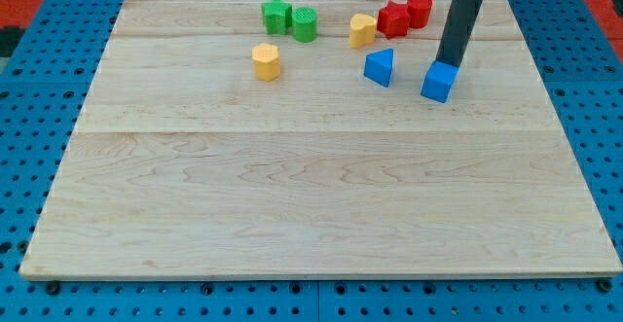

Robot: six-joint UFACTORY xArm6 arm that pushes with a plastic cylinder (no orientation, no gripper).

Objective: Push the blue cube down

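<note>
The blue cube (439,82) sits on the wooden board (311,186) at the view's upper right. My tip (450,64) stands right at the cube's top edge, on its upper side, touching or nearly touching it. The dark rod rises from there to the view's top. A blue triangular block (380,67) lies to the left of the cube.
A yellow block (266,61) lies left of centre near the top. A green star-shaped block (276,17) and a green cylinder (305,23) sit at the top. A yellow heart-shaped block (362,30), a red star-shaped block (392,18) and a red cylinder (419,10) sit at the top right.
</note>
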